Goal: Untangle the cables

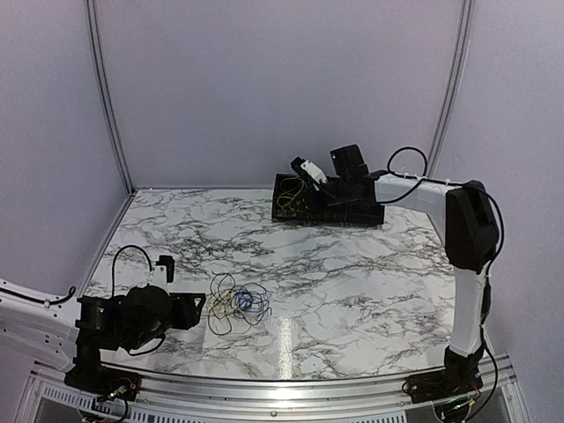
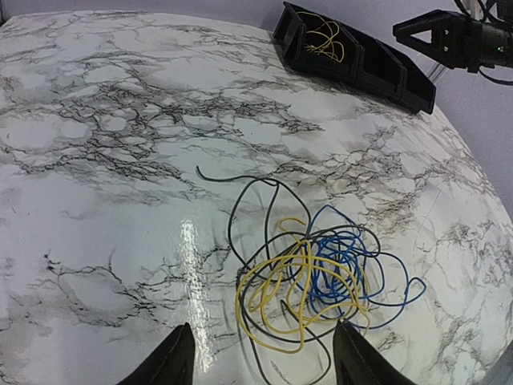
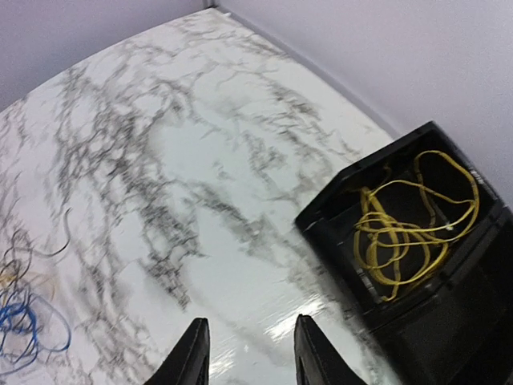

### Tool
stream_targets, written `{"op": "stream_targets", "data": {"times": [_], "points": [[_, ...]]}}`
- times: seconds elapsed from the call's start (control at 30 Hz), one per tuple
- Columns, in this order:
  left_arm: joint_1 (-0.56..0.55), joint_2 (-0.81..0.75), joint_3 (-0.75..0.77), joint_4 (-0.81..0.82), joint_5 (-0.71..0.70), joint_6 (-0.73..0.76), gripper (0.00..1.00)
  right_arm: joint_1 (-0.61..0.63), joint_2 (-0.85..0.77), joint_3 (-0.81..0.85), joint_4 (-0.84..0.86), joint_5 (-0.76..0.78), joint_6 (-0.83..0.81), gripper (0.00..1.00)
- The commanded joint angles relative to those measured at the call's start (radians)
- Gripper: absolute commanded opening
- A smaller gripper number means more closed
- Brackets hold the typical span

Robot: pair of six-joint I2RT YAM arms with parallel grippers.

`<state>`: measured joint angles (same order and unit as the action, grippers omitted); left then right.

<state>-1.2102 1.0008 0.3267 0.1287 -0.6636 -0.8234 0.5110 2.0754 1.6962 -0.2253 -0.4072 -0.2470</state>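
Yellow, blue and black cables lie knotted in one tangle on the marble table near the front left. My left gripper is open and low at the tangle's near edge, and the lowest yellow and black loops lie on the table below and beyond its fingertips. A separate yellow cable lies coiled in the left compartment of the black tray. My right gripper hangs open and empty above the table just beside that compartment, at the back.
The black tray with several compartments stands at the back centre of the table. Grey walls close the table in behind and at both sides. The right arm rises along the right edge.
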Motion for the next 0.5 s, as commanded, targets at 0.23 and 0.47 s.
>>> {"op": "stream_targets", "data": {"times": [0.23,0.47], "points": [[0.159,0.209,0.185,-0.176,0.252,-0.033,0.58,0.184,-0.332,-0.396,-0.071,-0.348,-0.235,0.42],[0.166,0.290,0.264,-0.169,0.401,0.056,0.55,0.192,-0.449,-0.544,0.002,-0.354,-0.241,0.42]]}}
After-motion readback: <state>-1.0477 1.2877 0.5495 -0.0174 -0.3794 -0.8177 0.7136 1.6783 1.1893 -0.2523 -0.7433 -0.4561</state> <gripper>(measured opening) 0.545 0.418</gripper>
